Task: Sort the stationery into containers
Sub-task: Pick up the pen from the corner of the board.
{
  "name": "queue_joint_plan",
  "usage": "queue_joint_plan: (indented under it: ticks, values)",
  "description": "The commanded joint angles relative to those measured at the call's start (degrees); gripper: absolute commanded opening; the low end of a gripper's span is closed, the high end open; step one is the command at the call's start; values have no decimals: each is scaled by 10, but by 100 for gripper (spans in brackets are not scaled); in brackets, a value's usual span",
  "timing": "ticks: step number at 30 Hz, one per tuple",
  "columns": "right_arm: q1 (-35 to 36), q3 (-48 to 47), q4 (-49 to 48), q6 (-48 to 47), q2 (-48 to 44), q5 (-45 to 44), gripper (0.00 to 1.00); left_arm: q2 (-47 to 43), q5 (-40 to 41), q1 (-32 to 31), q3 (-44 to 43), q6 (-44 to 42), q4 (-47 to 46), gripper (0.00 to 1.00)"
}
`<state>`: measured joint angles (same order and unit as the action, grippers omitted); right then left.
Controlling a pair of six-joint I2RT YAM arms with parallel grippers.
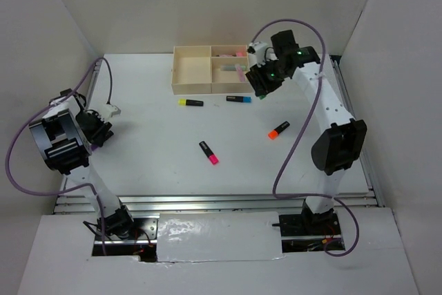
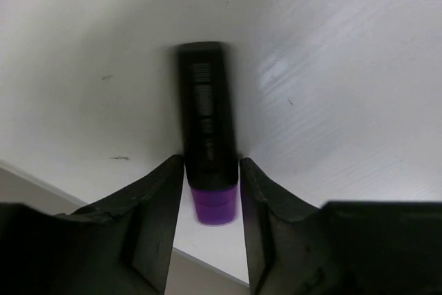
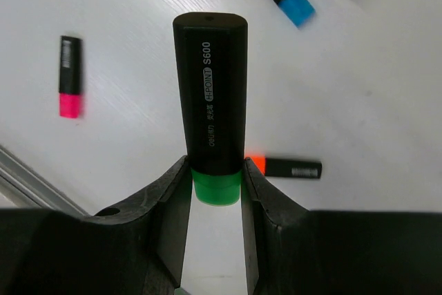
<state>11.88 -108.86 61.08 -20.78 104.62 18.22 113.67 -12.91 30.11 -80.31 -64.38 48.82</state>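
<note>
Left pincer [image 2: 210, 170]: squeezed the purple highlighter [image 2: 206, 115].
Right pincer [image 3: 216, 170]: held the green highlighter [image 3: 209, 81] tight.
Tray [image 1: 192, 70]: each highlighter needed a low, gentle drop inside it.

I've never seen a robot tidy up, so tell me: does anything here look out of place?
Only the leftovers: yellow marker, blue marker, orange marker and pink marker lie scattered at odd angles on the table, outside the tray. Nothing looks spilled or broken.

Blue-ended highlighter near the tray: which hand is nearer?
Right. The right hand hangs just beside the blue-ended highlighter; the left hand is far to its left across the table.
</note>
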Motion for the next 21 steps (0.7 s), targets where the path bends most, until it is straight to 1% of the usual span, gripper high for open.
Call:
queue_joint_plan:
  ticks: [1,2,3,5,6,9,12,14,15,17,18,20,21]
  values:
    - [48,-68,0,-12,29,-13,0,39,-12,-8,13,-13,-4,49]
    - [57,-82,1,-14,57,-12,0,44,-24,-7,2,-12,10,46]
    - [64,-120,3,-16,73,-13,0,47,-28,-7,-2,-12,15,38]
    - [84,-156,-1,-16,111,-14,0,47,-48,-8,-9,-15,34,31]
    - [89,-182,-8,-15,121,-12,0,45,-55,-8,-7,-19,38,26]
    - [106,-217,-39,-11,156,0,0,33,-92,-8,-4,-20,58,17]
    - [124,-224,-92,2,182,11,0,3,-141,-8,-2,-5,65,11]
    - [134,-218,-155,21,193,11,0,-12,-167,-12,3,6,67,8]
    - [143,-211,-209,31,197,6,0,-29,-185,-13,7,10,65,5]
    - [156,-213,-254,56,217,-12,0,-59,-198,-21,23,22,59,0]
    - [160,-214,-301,65,223,-17,0,-67,-206,-27,30,26,51,0]
    - [164,-213,-350,96,241,-27,0,-85,-213,-31,45,33,47,0]
    - [170,-212,-398,105,247,-30,0,-98,-220,-35,49,33,49,0]
